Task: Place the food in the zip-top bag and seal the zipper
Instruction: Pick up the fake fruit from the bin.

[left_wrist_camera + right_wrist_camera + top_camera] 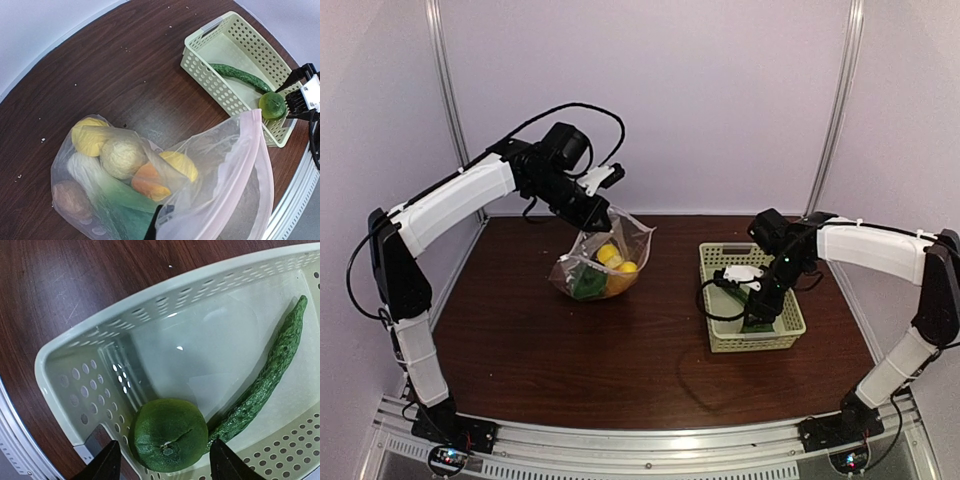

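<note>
From above, we see the left end effector (597,213) pinching the top edge of the zip-top bag (605,265) and holding it up, so its filled bottom rests on the dark bench (520,330). To the right, the right end effector (757,318) reaches down into a pale green basket (720,262). From the left wrist, we look into the bag's open mouth, with the pinkish zipper (264,160) along its near edge. Inside lie yellow lemons (90,135), an orange piece (150,182) and leafy bok choy (115,197). The film looks thin, limp and glossy, so we judge it likely to sag or slip unless gripped right at the stiffer zipper strip. From the right wrist, we see the fingers spread either side of a round green citrus fruit (169,435) in the basket's corner, not yet pressing on it. A long bumpy cucumber (270,385) lies touching the citrus fruit. Both look light and rigid. The citrus fruit's rounded skin could roll out of a grip, so we would take it across its widest middle. The cucumber's rough skin should hold well at mid-length.
</note>
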Robot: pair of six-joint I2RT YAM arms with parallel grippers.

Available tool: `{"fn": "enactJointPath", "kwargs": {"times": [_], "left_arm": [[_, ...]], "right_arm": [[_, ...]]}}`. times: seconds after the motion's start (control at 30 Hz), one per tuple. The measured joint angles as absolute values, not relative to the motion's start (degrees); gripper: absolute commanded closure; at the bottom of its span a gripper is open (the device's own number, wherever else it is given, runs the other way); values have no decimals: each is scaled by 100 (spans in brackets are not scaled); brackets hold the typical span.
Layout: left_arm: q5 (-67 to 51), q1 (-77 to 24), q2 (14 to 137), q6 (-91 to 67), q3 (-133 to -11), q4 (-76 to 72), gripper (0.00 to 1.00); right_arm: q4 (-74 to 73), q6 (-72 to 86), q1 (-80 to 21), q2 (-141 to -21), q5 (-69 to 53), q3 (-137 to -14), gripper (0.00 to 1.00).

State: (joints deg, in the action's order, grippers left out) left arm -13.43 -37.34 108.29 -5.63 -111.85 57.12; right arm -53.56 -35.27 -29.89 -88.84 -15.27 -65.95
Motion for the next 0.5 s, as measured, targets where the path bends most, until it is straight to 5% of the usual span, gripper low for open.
{"fn": "enactJointPath", "kwargs": {"times": [0.17,0.5], "left_arm": [[-1402,-3734,10807,-563,-11179,5697,100],[-1420,-3767,10728,-565,-11159,5693,100]], "right_arm": [[-5304,-3369,-2947,-9021,-1306,-6545,28],[-5210,-3203,-2919,-9301,-1173,-6289,29]]}}
